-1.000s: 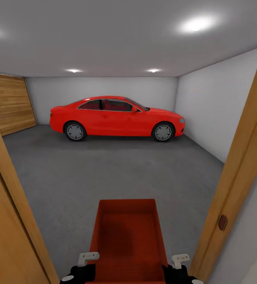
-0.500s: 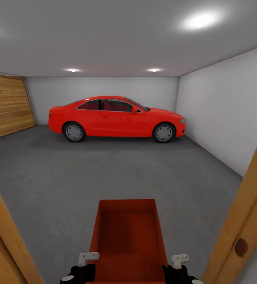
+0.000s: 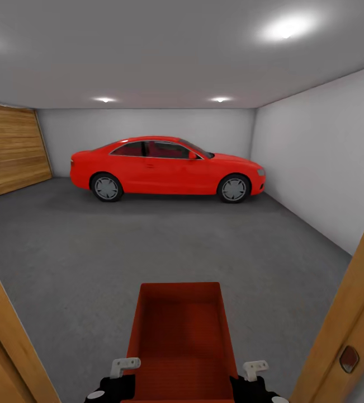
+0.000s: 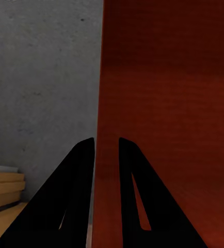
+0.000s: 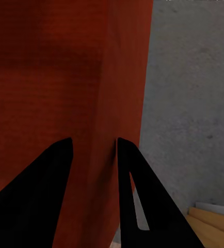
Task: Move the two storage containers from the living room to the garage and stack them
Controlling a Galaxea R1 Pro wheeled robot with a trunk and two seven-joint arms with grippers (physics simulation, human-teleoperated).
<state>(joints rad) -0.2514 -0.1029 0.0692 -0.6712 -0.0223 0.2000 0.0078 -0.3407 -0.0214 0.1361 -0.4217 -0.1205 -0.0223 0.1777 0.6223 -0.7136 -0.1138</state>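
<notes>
One orange-red storage container (image 3: 179, 330) hangs low in front of me over the dark grey garage floor (image 3: 148, 246), its open top facing up. My left gripper (image 3: 123, 376) is shut on its left side wall and my right gripper (image 3: 253, 377) on its right side wall. In the left wrist view the gripper (image 4: 107, 149) has its black fingers (image 4: 83, 170) straddling the container (image 4: 169, 103) wall. The right wrist view shows that gripper (image 5: 93, 150) clamped on the container (image 5: 65, 67) wall the same way, with floor (image 5: 194, 93) beyond.
A red coupe car (image 3: 165, 168) is parked across the far end. Wooden door frame posts stand close at left (image 3: 3, 336) and right (image 3: 349, 324). A wood-panelled garage door (image 3: 8, 148) lines the left side and a white wall (image 3: 310, 168) the right. Open floor lies ahead.
The whole view has advanced through the doorway: both door frame posts slid outward and more of the garage shows. The container stays held the same way in both grippers.
</notes>
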